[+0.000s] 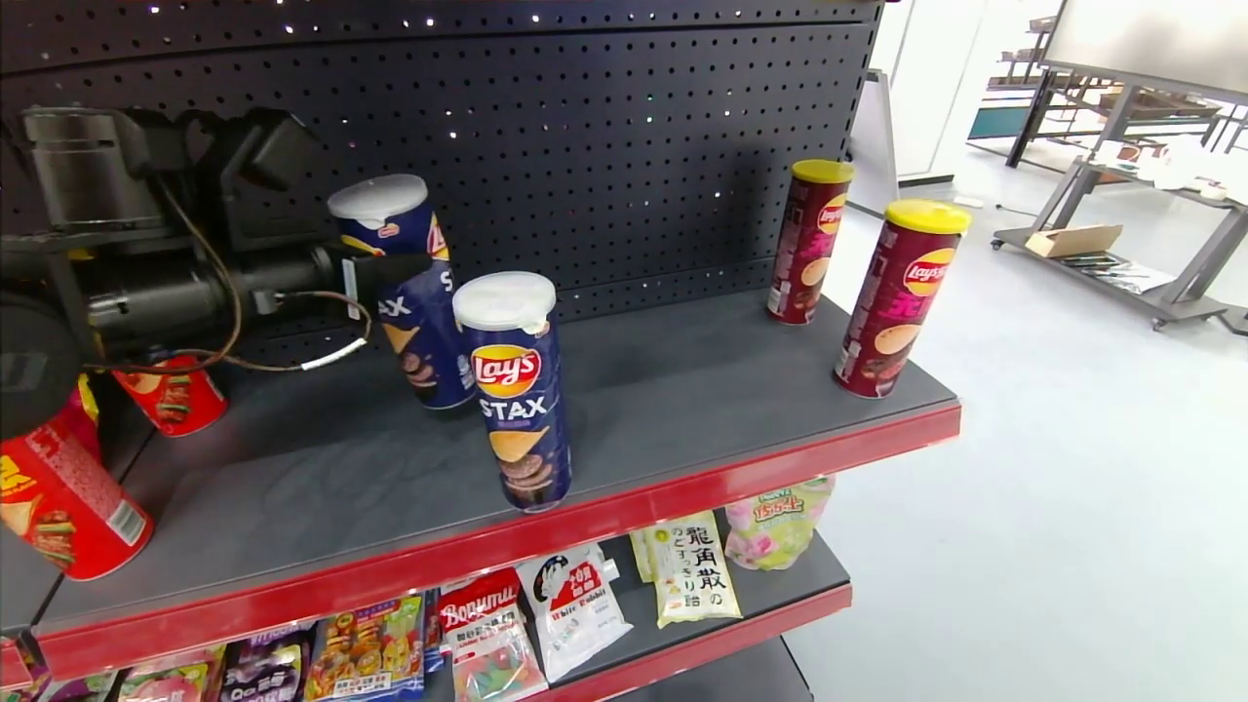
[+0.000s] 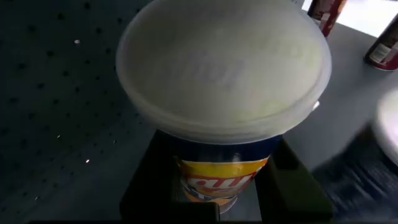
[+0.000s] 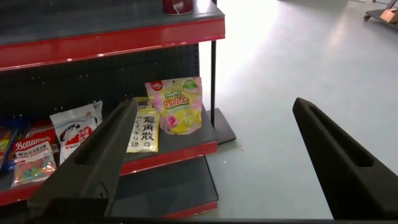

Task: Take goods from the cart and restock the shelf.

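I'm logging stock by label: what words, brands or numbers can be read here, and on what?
"Lay's", "STAX": front dark-blue cardboard chip tube with white lid.
"Lay's": nearer maroon chip tube with yellow lid.
"White Rabbit": white plastic candy bag, lower shelf.
"龍角散": pale-yellow bag beside it.
Partly hidden by the left hand: print on the tilted dark-blue tube it grips.
Too blurred: red chip tube, green-pink bag. No numbers readable.

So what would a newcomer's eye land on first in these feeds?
Probably the left gripper clamped on a tilted blue chip can at the back of the top shelf, by the pegboard. Next, a second blue can standing upright near the shelf's red front edge, and two maroon cans with yellow lids at its right end.
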Controlling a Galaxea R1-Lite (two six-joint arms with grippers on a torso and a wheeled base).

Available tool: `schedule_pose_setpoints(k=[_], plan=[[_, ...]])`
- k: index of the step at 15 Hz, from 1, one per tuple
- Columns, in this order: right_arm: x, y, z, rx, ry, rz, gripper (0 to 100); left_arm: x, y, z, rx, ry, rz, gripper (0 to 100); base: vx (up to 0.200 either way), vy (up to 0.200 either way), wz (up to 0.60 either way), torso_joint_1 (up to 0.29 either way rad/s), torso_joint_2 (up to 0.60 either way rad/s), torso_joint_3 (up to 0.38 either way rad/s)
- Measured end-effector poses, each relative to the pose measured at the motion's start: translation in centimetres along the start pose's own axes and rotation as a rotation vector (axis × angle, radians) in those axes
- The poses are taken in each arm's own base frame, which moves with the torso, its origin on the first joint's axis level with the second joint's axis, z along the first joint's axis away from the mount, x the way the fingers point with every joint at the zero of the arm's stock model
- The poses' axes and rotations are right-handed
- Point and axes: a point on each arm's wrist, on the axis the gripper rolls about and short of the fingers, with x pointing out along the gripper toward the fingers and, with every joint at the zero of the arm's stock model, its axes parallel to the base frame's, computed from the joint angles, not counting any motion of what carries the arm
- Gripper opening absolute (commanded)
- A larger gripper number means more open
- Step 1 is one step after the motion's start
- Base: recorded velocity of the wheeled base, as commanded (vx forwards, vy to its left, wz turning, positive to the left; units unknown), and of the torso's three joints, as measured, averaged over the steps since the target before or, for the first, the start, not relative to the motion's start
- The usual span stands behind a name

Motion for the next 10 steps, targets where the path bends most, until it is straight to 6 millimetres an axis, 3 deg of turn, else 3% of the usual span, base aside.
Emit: schedule_pose_setpoints(k=[5,10], plan=[[0.0,0.0,0.0,0.000,0.000,0.000,100,5.9,-0.1,-1.2,-0.001,0.031,-0.034,0,0.000,0.000,0.00,0.000,0.00,0.000],[0.0,0.0,0.0,0.000,-0.001,0.000,100,8.9,-0.4,-2.1,0.000,0.044,-0.050,0,0.000,0.000,0.00,0.000,0.00,0.000]])
